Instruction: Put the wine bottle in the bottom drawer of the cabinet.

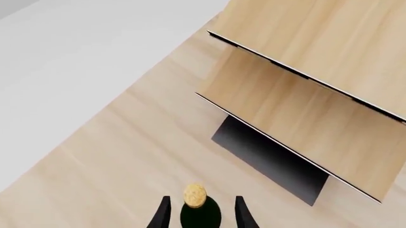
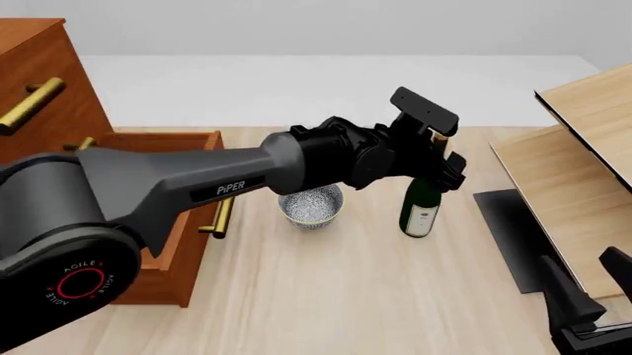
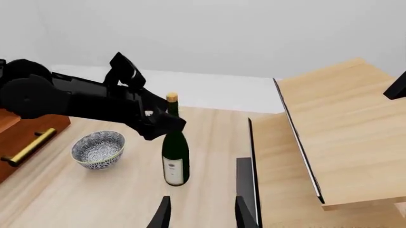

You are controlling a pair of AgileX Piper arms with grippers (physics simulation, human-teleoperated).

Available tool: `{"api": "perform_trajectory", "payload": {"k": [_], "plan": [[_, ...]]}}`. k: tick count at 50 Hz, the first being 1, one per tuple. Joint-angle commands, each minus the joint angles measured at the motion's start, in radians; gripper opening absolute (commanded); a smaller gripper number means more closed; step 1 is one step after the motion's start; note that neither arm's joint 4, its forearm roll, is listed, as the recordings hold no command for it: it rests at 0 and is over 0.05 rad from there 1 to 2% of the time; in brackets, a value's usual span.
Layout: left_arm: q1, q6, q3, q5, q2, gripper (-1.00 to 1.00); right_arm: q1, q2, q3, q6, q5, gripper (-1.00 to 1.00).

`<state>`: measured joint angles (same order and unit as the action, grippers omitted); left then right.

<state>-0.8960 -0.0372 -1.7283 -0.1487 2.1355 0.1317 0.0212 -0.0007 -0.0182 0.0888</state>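
The wine bottle [image 2: 421, 211] stands upright on the table, dark green with a white label and gold top. My left gripper [image 2: 446, 171] is open, with its fingers on either side of the bottle's neck and shoulder and a gap to the glass. In the left wrist view the gold top [image 1: 194, 194] sits between the fingers [image 1: 163, 214]. The bottle also shows in the right wrist view [image 3: 176, 156]. The bottom drawer [image 2: 183, 251] of the cabinet [image 2: 49, 81] stands pulled out at the left. My right gripper [image 2: 581, 296] is open and empty at the near right.
A small speckled grey bowl [image 2: 311, 205] sits between the drawer and the bottle. A pale light-wood shelf unit [image 2: 578, 159] stands at the right, close to the bottle. The drawer's brass handle [image 2: 222, 214] points toward the bowl.
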Motion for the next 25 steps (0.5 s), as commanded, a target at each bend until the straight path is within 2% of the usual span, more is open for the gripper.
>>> {"api": "perform_trajectory", "payload": {"k": [1, 17, 18, 25], "plan": [[0.006, -0.001, -0.009, 0.016, 0.027, 1.0, -0.002, -0.002, 0.0, 0.0, 0.005, 1.0], [0.014, -0.001, -0.001, 0.019, 0.016, 1.0, -0.002, -0.004, 0.0, -0.004, 0.007, 1.0], [0.013, 0.001, 0.0, 0.02, 0.015, -1.0, -0.002, -0.005, 0.0, -0.004, 0.008, 1.0], [0.007, 0.006, 0.016, 0.039, 0.003, -1.0, -0.002, -0.004, 0.0, -0.007, 0.006, 1.0]]}}
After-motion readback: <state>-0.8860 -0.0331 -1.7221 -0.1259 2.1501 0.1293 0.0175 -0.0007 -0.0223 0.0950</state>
